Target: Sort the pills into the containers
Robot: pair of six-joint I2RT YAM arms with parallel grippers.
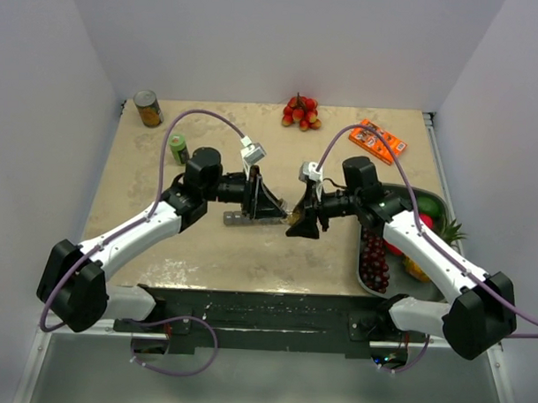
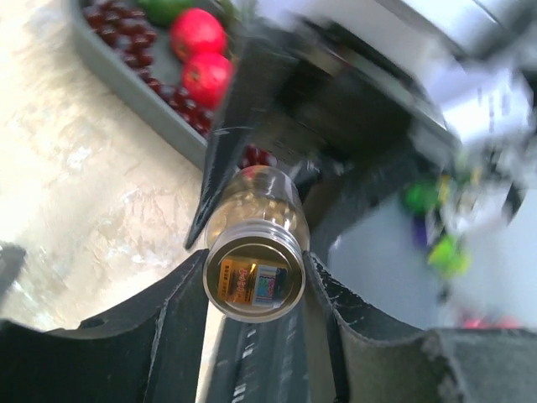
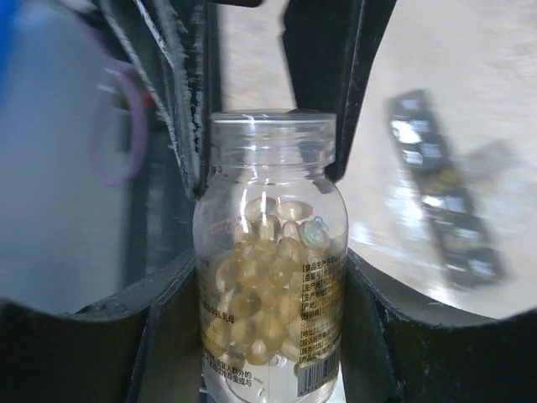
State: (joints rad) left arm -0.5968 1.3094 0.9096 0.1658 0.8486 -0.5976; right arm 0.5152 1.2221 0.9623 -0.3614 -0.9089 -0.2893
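1. Above the middle of the worktop, the right gripper holds a clear pill bottle roughly on its side, fingers clamped on its body.
2. The left gripper meets the bottle end-on. Its fingers sit on either side of the cap, right against it, but whether they press on it cannot be told.
3. The grey pill organiser lies on the worktop just under the left gripper.
4. A weak or off-centre hold on the cap would probably slip under a twist. Once the cap loosens, the tilted bottle could spill capsules beside the compartments.
5. Bare worktop lies toward the near and far edges. The fruit tray crowds the right edge beside the right arm, and a green bottle stands just behind the left arm.
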